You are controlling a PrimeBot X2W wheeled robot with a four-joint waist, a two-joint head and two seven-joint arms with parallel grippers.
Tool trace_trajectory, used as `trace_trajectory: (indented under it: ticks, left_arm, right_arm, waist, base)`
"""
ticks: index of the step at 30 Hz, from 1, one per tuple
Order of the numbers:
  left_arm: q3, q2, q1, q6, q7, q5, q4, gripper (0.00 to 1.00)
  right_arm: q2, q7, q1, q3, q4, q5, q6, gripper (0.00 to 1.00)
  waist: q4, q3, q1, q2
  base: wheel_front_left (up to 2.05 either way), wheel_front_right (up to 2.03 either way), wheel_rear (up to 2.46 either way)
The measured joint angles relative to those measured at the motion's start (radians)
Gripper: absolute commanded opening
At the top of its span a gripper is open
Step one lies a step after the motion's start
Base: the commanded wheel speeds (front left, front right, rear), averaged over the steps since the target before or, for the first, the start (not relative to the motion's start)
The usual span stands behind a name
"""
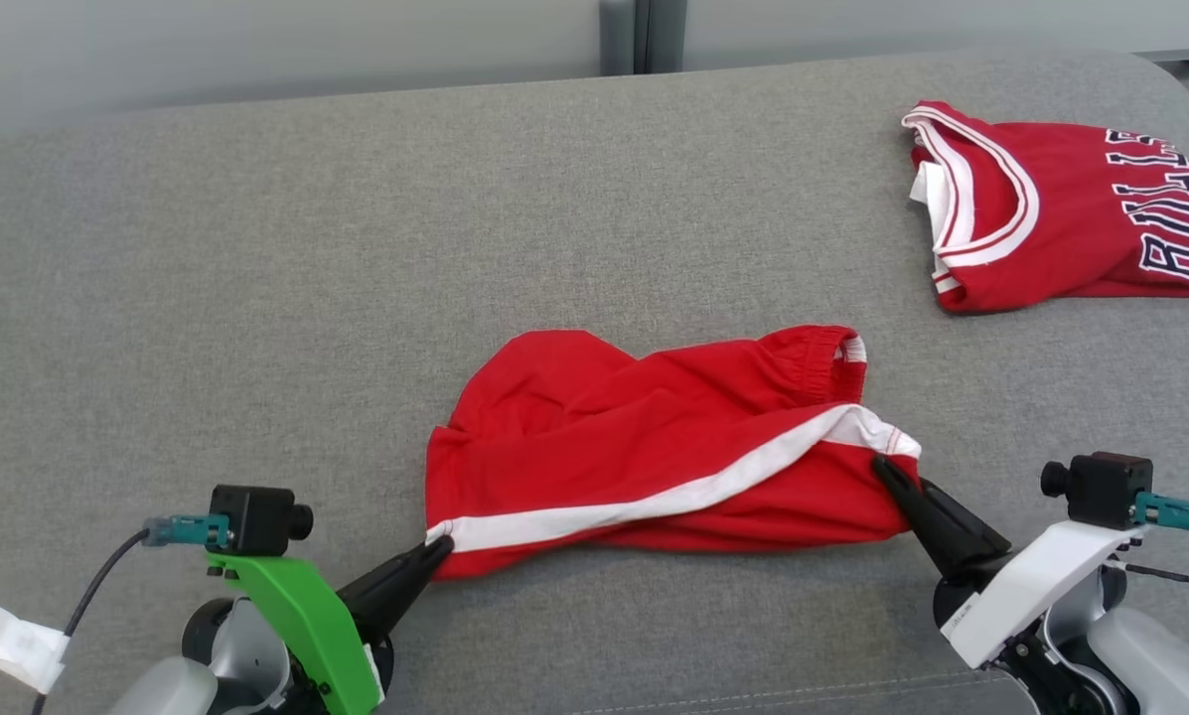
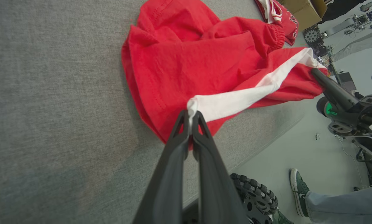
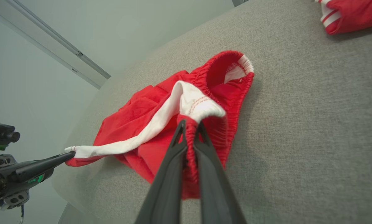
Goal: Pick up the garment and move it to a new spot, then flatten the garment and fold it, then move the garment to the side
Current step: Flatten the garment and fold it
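Observation:
The garment [image 1: 644,437] is a pair of red shorts with a white side stripe, lying rumpled on the grey cushion [image 1: 356,248]. My left gripper [image 1: 442,543] is shut on the hem end of the stripe at the shorts' near left corner; the left wrist view shows the white cloth pinched between its tips [image 2: 190,113]. My right gripper [image 1: 880,463] is shut on the elastic waistband at the right end, where red gathered cloth [image 3: 190,124] bunches between its fingers. The stripe [image 3: 136,140] runs in a slack curve between both grippers. The shorts [image 2: 186,62] rest on the cushion behind it.
A folded red jersey [image 1: 1071,209] with white trim and dark lettering lies at the cushion's far right. A pale wall [image 1: 256,50] stands behind the cushion. In the left wrist view a person's shoe [image 2: 298,191] and a wheel [image 2: 254,193] are on the floor beyond the cushion's edge.

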State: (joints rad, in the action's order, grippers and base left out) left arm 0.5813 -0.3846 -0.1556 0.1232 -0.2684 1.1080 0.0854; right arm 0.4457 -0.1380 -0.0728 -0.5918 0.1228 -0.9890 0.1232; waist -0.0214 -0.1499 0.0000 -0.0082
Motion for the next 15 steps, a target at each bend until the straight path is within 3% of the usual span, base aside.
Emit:
trace_trajectory:
  ticks: [8,15]
  left_arm:
    - [-0.055,-0.041,-0.005,0.0,-0.026,0.021,-0.077,0.0]
    - [-0.108,-0.054,-0.25,-0.002,-0.101,0.05,-0.075,0.0]
  right_arm:
    - [0.056,0.015,-0.018,0.007,-0.069,-0.001,0.0,0.0]
    - [0.05,0.103,-0.275,0.026,-0.081,-0.047,0.0,0.0]
  waist:
    - [0.005,-0.053,0.0,0.0]
    - [0.004,-0.124,0.0,0.0]
  base:
    - [0.0,0.0,0.0]
    - [0.0,0.0,0.0]
